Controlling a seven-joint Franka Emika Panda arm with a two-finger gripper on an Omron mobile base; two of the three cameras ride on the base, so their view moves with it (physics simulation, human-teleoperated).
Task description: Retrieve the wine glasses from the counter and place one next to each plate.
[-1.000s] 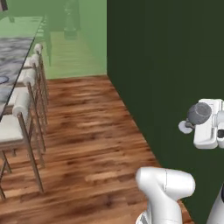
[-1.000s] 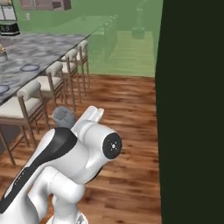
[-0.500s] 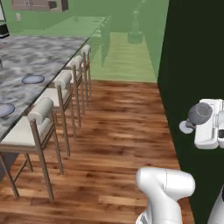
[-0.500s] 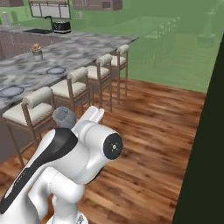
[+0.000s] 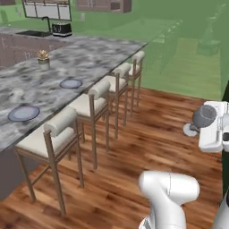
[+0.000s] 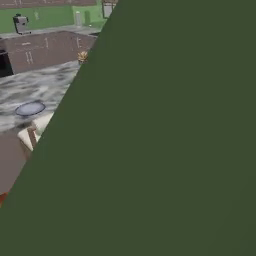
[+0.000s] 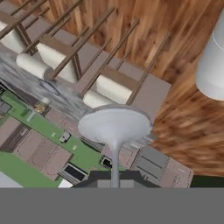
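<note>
Carry step — hand (image 7: 114, 183) clenched on a wine glass (image 7: 114, 131) by its stem, foot away from the camera. Plates (image 5: 23, 113) at 9 o'clock on the island counter (image 5: 89, 56). Next, I judge: close in — set glass upright beside a plate.
</note>
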